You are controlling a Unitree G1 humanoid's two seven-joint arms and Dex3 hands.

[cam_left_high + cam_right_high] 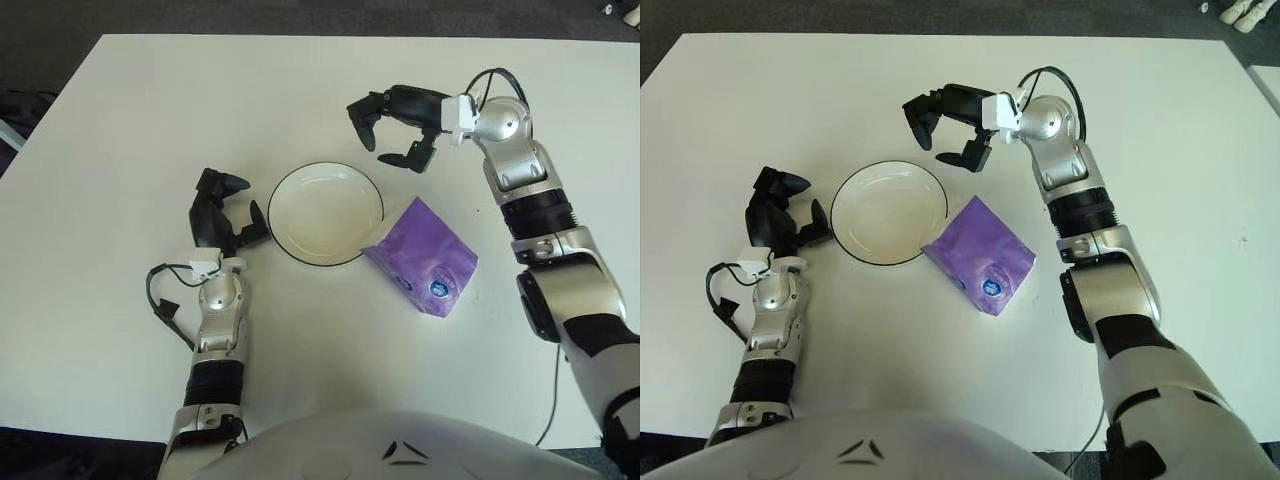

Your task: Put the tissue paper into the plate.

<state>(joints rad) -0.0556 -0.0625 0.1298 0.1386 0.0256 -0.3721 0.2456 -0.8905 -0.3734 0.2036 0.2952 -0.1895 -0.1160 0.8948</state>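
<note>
Your right robot hand [392, 128] hovers above the far rim of the plate, fingers spread wide and holding nothing; the forearm reaches in from the right. Your left robot hand [222, 212] shows just left of the plate, fingers loosely parted and empty.

Beneath them is the large white surface [120, 130]. On it sits the round white plate with a thin dark rim [283, 197], with nothing in it. Just right of the plate lies the purple soft-wrapped tissue paper pack [420, 257], one corner touching or slightly overlapping the plate's rim; you cannot tell which. It is not yet in the plate.

Expect the pack to be light and squashy, with a slick plastic wrap that may slide between the fingers. You would do best to grip it across its narrower sides, near the middle, firmly enough to dent the wrap.
</note>
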